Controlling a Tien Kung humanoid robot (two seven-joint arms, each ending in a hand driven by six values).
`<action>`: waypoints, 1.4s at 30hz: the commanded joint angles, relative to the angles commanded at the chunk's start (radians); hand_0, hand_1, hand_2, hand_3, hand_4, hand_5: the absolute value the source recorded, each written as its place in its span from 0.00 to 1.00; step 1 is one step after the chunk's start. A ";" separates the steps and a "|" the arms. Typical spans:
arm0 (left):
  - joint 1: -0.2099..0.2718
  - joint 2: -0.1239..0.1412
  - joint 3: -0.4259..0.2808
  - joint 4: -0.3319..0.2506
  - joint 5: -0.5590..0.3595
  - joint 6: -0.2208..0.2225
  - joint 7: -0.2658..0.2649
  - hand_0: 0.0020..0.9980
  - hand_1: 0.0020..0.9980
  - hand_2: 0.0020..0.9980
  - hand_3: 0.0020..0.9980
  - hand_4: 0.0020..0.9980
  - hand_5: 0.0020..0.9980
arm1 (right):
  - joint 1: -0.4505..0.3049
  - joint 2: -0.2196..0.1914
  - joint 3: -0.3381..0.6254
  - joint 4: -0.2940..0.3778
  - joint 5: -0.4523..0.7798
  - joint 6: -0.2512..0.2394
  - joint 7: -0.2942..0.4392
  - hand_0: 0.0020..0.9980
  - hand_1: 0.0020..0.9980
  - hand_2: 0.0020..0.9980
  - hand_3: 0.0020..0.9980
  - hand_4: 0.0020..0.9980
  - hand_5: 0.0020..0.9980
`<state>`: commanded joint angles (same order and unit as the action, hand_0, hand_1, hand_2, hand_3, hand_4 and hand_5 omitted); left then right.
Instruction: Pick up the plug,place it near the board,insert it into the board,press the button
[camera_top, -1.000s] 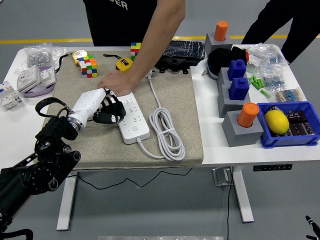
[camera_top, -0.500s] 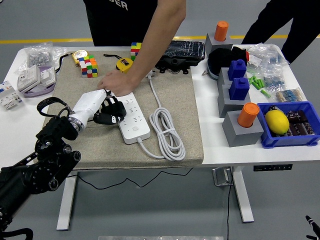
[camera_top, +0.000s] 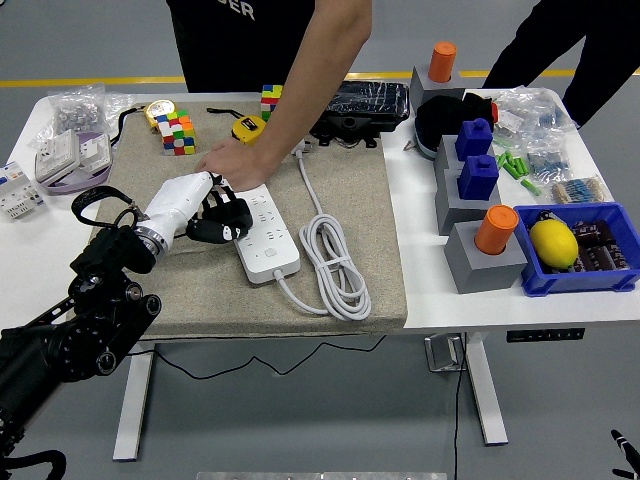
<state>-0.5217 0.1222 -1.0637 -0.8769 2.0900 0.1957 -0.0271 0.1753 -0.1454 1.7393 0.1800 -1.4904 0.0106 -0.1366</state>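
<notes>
The white power strip (camera_top: 262, 232) lies on the beige mat (camera_top: 350, 190). Its white cord (camera_top: 335, 262) coils to the right and runs up to the plug end (camera_top: 301, 150) by the person's wrist. My left hand (camera_top: 222, 221), with a white back and black fingers, rests against the strip's left edge, its fingers curled. It holds a black plug. A person's hand (camera_top: 232, 165) presses on the strip's far end, just above my hand. Only a black sliver of my right arm (camera_top: 624, 452) shows at the bottom right corner.
Colour cubes (camera_top: 177, 131), two tape measures and a black case (camera_top: 360, 108) sit along the mat's far edge. Grey blocks with orange and blue pegs (camera_top: 482, 235) and a blue bin holding a lemon (camera_top: 553, 242) stand on the right. Small boxes (camera_top: 70, 155) lie far left.
My left arm and hand have shifted slightly up and away from me along the strip's left edge. The strip's near end has nudged a little farther. The person's hand stays put.
</notes>
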 joint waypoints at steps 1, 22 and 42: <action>-0.002 0.000 -0.001 -0.001 0.000 0.000 0.000 0.21 0.14 0.30 0.44 0.87 0.21 | 0.000 0.000 0.000 0.000 0.000 0.000 -0.001 0.80 0.75 0.73 0.78 1.00 0.95; -0.014 0.002 0.007 -0.017 0.008 -0.012 0.007 0.20 0.14 0.29 0.43 0.85 0.22 | -0.005 0.000 -0.007 0.000 0.006 -0.006 -0.002 0.80 0.75 0.73 0.78 1.00 0.95; -0.010 0.008 -0.014 -0.008 0.019 -0.080 0.007 0.31 0.53 0.62 0.63 1.00 0.36 | -0.005 0.000 -0.007 0.000 0.004 -0.007 -0.003 0.79 0.75 0.73 0.78 1.00 0.95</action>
<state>-0.5314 0.1301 -1.0775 -0.8854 2.1089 0.1154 -0.0199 0.1702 -0.1456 1.7320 0.1800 -1.4864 0.0031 -0.1400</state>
